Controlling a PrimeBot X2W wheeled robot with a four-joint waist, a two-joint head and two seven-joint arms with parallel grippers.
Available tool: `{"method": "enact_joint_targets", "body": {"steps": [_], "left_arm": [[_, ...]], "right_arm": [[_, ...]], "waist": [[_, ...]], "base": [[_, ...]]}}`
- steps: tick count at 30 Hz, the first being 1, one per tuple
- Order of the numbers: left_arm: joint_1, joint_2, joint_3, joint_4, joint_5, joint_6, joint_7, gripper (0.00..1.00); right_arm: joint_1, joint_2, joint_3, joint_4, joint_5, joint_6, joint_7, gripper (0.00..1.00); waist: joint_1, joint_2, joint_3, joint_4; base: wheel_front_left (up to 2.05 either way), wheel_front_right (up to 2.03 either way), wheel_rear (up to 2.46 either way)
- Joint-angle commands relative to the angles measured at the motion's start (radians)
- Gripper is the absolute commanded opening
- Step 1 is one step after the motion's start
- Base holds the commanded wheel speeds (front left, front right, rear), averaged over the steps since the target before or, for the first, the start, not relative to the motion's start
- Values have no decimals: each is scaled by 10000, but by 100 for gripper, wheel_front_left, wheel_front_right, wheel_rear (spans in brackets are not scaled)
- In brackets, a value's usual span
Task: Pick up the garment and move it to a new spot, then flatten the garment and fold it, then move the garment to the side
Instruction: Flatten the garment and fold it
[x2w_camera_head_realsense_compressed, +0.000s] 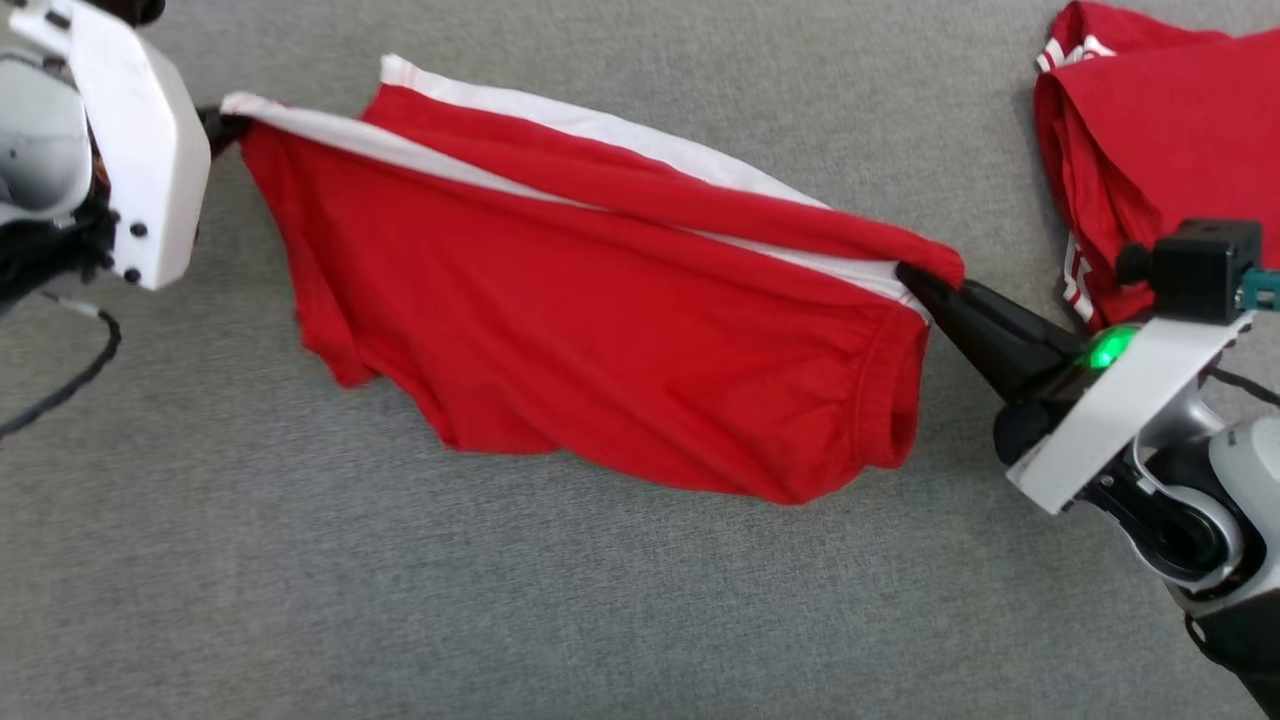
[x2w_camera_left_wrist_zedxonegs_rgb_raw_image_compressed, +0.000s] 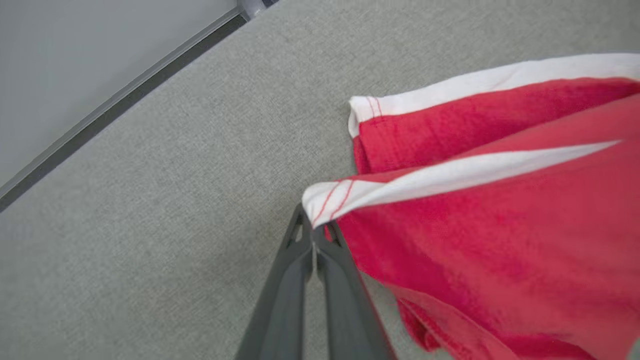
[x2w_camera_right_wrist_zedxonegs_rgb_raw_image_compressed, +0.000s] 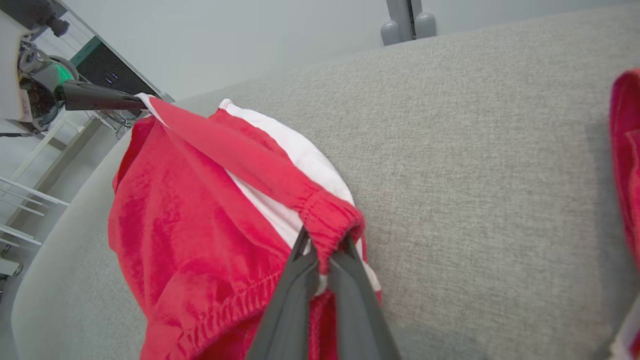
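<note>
red garment (x2w_camera_head_realsense_compressed: 620, 340), white stripe (x2w_camera_head_realsense_compressed: 600, 125)

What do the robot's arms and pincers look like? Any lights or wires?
The left gripper and right gripper each have two long, dark, tapering fingers. Flat white plates cover the wrists. A green light glows on the right wrist, beside a black cube-shaped block; a thin black cable loops from the left arm.

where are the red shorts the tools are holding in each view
Head: shorts across the middle, stretched between left tool and right tool.
Left wrist: shorts in the right half, corner pinched in the left tool.
Right wrist: shorts left of centre, waistband pinched in the right tool.
Shared landmark: white stripe along the shorts.
</note>
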Motion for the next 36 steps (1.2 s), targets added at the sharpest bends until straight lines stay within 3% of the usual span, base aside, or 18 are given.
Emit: {"method": "enact_joint_targets", "body": {"steps": [1, 6, 7, 8, 9, 16, 23, 29, 36], "left_arm": [[-258, -5, 21, 150, 90, -50, -5, 0], [-887, -465, -174, 991, 278, -339, 172, 0], [-930, -541, -218, 1202, 291, -359, 195, 5], [-944, -618, -265, 1405, 286, -373, 222, 75], [-973, -680, -283, 1568, 296, -409, 182, 100], [-655, -948, -370, 2269, 85, -648, -345, 100], [154, -873, -154, 2430, -921, -774, -385, 100], [911, -854, 283, 2462, -2269, -589, 82, 100], [1255, -727, 317, 2576, -2716, -192, 563, 100]], "right_arm": [[-240, 78, -100, -28, -85, -3, 27, 0], [-542, 436, -110, 60, -392, -3, 89, 0], [-579, 486, -106, 97, -419, -3, 147, 13], [-598, 550, -101, 144, -431, -3, 193, 42], [-604, 613, -85, 193, -437, -3, 255, 100], [-143, 549, -198, 351, -333, -1, 587, 100], [819, 456, -936, -91, -422, -1, -35, 100], [1563, 604, -1499, -426, -487, -1, -496, 100], [1817, 826, -1793, -641, -633, -1, -597, 100]], "waist": [[0, 0, 467, -387], [0, 0, 738, -560], [0, 0, 752, -579], [0, 0, 751, -594], [0, 0, 733, -607], [0, 0, 16, -512], [0, 0, -891, -401], [0, 0, -1013, -634], [0, 0, -744, -1099]], "base": [[0, 0, 0], [0, 0, 0], [0, 0, 0], [0, 0, 0], [0, 0, 0], [0, 0, 0], [0, 0, 0], [0, 0, 0], [0, 0, 0]]}}
